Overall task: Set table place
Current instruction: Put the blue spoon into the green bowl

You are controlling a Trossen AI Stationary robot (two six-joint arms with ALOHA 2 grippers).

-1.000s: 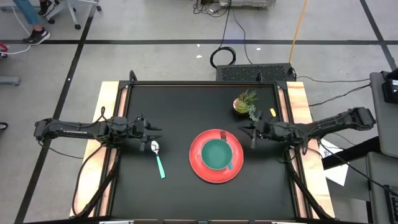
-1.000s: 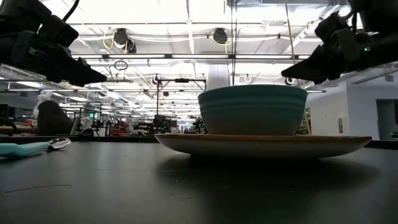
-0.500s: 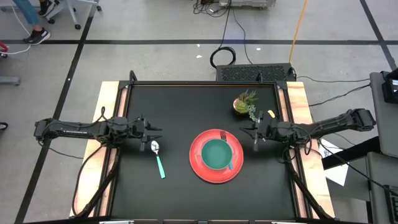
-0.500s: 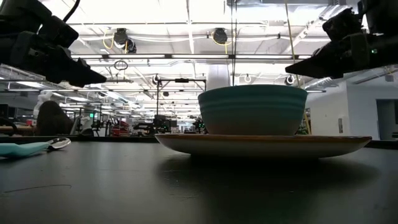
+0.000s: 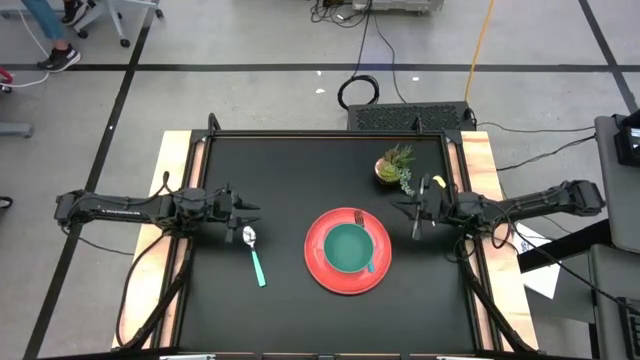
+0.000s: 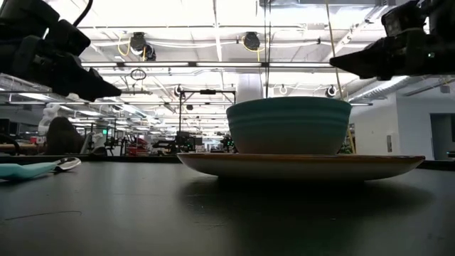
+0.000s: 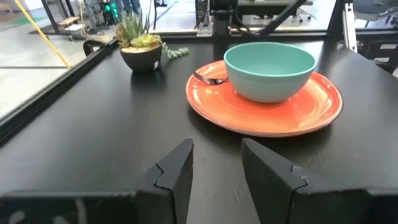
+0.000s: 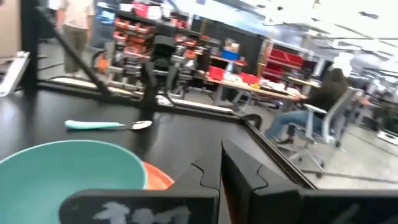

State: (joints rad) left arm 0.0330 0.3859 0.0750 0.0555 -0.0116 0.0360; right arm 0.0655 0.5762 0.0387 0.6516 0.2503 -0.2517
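Left gripper (image 5: 243, 212) hangs part-open and empty just above the spoon (image 5: 254, 254), which lies left of the red plate (image 5: 347, 251) and bowl (image 5: 348, 247). Right gripper (image 5: 414, 212) is shut. I'd pinch the teal handle; thin, probably slick.

Red plate (image 5: 327, 269), teal bowl (image 5: 348, 247), teal-handled spoon (image 5: 255, 259), black table (image 5: 290, 180).

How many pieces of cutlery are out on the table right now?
2. The spoon lies on the black table left of the red plate; the fork rests on the plate, partly hidden beside the teal bowl.
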